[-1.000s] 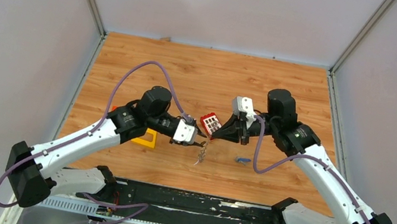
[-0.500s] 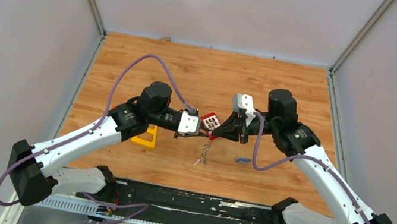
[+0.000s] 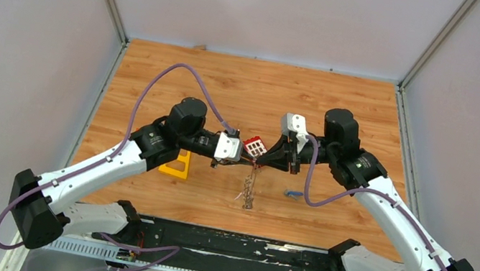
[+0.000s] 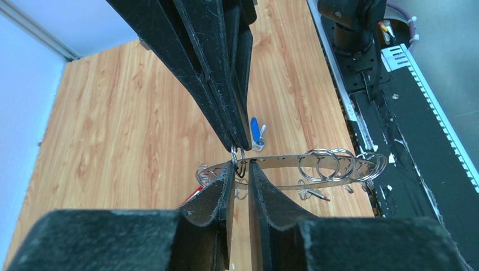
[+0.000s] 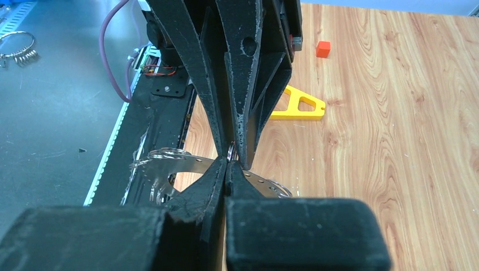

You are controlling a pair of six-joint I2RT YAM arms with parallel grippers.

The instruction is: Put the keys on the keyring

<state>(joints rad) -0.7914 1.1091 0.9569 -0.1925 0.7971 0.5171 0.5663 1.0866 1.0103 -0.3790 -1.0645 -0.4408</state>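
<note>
The right end effector [image 5: 226, 162] is clamped shut on the keyring [image 4: 294, 160]. Tip to tip with it, the left end effector [image 4: 242, 170] straddles the ring's band, jaws slightly apart. A blue-headed key [image 4: 255, 126] lies on the counter [image 4: 113, 141] below them.

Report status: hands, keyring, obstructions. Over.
Right hand shut on keyring. Left hand slightly open, straddling it. Blue key loose on table. Nothing in the way.

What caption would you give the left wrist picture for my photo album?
The left gripper, slightly parted, meets the shut right gripper at the keyring; a blue key lies on the table behind.
</note>
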